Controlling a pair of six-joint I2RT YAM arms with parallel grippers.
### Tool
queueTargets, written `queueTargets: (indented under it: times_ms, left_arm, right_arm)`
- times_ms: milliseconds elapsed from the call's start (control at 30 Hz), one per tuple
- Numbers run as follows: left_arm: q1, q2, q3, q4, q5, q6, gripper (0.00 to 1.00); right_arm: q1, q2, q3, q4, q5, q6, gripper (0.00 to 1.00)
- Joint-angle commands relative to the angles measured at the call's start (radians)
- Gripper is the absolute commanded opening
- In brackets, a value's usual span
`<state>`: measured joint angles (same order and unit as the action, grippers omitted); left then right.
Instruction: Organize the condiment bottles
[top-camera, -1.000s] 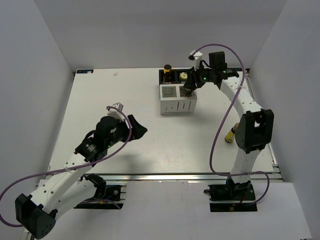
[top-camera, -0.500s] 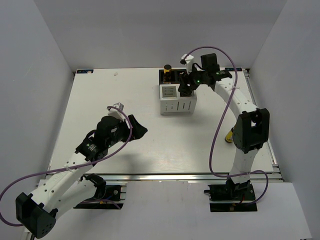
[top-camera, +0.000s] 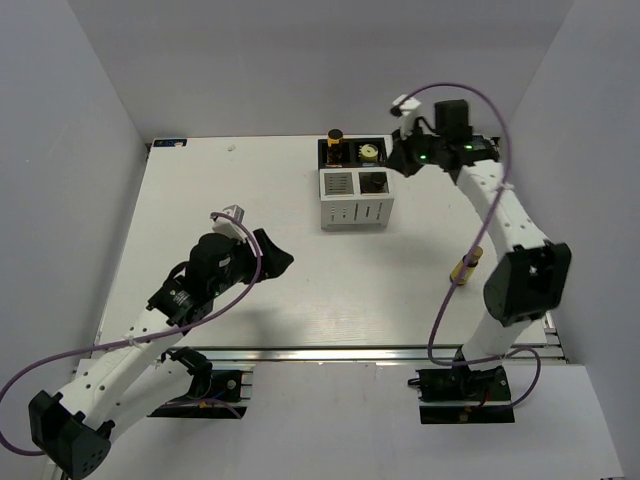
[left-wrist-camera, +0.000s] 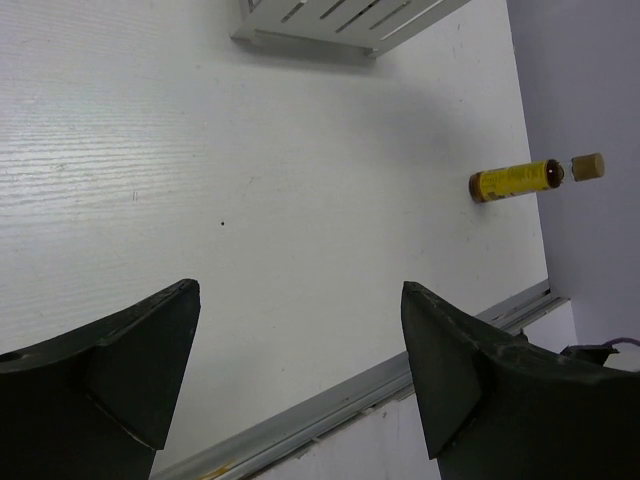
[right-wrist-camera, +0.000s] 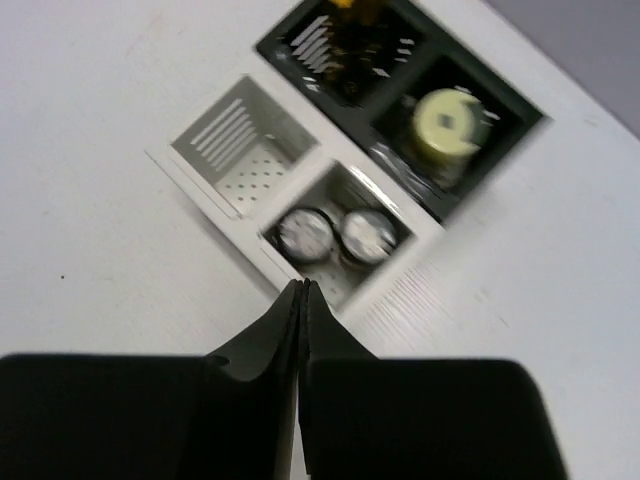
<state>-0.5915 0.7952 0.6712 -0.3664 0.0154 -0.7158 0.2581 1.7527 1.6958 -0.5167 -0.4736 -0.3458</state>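
Observation:
A white two-cell organizer (top-camera: 355, 212) stands at the back of the table, with a black two-cell one (top-camera: 325, 150) behind it. In the right wrist view the white organizer's right cell holds two silver-capped bottles (right-wrist-camera: 305, 232), and its left cell (right-wrist-camera: 245, 150) is empty. The black cells hold a dark bottle (right-wrist-camera: 350, 30) and a yellow-capped bottle (right-wrist-camera: 445, 122). My right gripper (top-camera: 398, 160) is shut and empty, high beside the organizers (right-wrist-camera: 302, 290). A yellow bottle (top-camera: 467, 264) with a cork cap stands on the table at the right (left-wrist-camera: 512, 181). My left gripper (top-camera: 283, 257) is open and empty over mid-table (left-wrist-camera: 300, 340).
The table's metal front rail (left-wrist-camera: 330, 420) runs below my left fingers. The right arm's purple cable (top-camera: 445, 290) hangs over the table near the yellow bottle. Grey walls close in both sides.
My right gripper lowered a dark bottle into the white organizer's right cell, let it go, then pulled back up and right, shut. The left arm barely moved.

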Motion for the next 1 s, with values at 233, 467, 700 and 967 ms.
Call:
queueTargets:
  times_ms: [233,467,700,967]
  left_arm:
    - [-0.004,-0.027,-0.05,0.07,-0.017,-0.008,0.92]
    - [-0.004,0.061,-0.041,0.124,0.057,0.022,0.92]
    - [-0.004,0.07,-0.045,0.146,0.066,0.029,0.92]
    - [-0.004,0.036,-0.062,0.138,0.052,0.016,0.92]
  right_arm:
    - [-0.383,-0.223,-0.001,-0.558,0.024,-0.148,0.83]
    - [-0.427,-0.347,-0.255,-0.672,0.197,-0.288,0.89]
    - [-0.428,-0.418,-0.456,-0.576,0.259,-0.294,0.82]
    - [-0.428,-0.391,-0.554,-0.436,0.276,-0.262,0.8]
